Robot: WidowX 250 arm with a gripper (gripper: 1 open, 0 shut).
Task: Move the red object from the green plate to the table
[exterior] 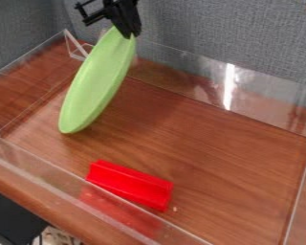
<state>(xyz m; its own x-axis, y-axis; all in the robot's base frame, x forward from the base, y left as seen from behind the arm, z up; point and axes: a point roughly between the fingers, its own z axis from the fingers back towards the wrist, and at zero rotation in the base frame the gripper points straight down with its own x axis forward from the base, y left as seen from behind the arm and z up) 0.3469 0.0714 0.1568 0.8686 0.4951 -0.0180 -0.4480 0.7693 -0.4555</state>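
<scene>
My gripper [121,27] is at the top of the view, shut on the far rim of the green plate [95,81]. The plate hangs tilted steeply, almost on edge, with its lower rim near the table [207,144] at the left. The red object [130,185], a bright red block, lies flat on the wooden table near the front edge, well apart from the plate. Nothing is on the plate.
Clear acrylic walls [245,86] edge the table on all sides. A white wire-like frame [76,44] stands behind the back wall at the left. Bare wood lies between the plate and the right wall.
</scene>
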